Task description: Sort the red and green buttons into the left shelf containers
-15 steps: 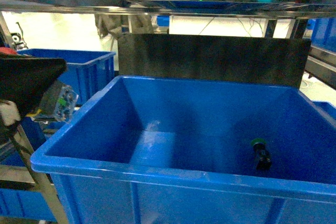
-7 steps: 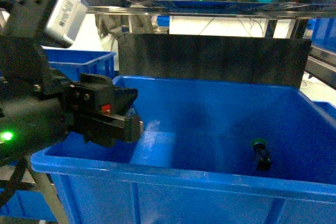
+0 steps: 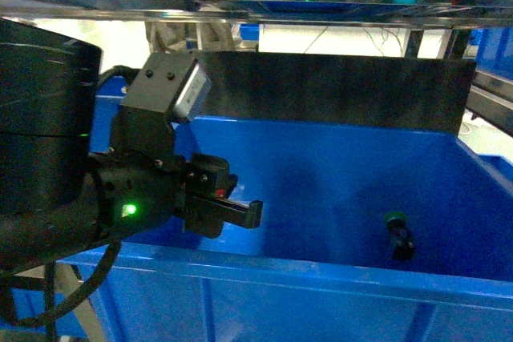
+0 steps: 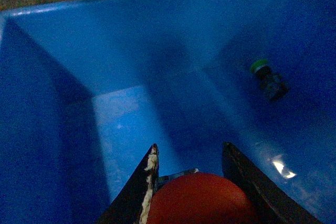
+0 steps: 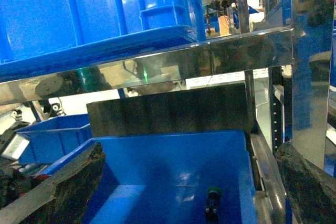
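A large blue bin (image 3: 264,266) fills the head view. On its floor toward the right lies the green button (image 3: 397,232), cap up and tilted; it also shows in the left wrist view as the green button (image 4: 268,77) and in the right wrist view as the green button (image 5: 212,200). My left gripper (image 3: 240,210) reaches over the bin's left part, shut on the red button (image 4: 202,199), whose red cap sits between the dark fingers (image 4: 139,192). My right gripper (image 5: 189,182) hangs in front of the bin (image 5: 173,161), its jaws wide apart with nothing between them; it is out of the head view.
A black panel (image 3: 321,90) stands behind the bin. A steel shelf rail (image 3: 321,14) runs overhead, with more blue bins (image 5: 105,9) on the shelf above. Another blue bin (image 5: 52,135) sits to the left. A steel upright (image 5: 310,77) stands at the right.
My left arm has swung in from the left and moved right over the bin's near left corner, carrying the red button. The green button has not moved.
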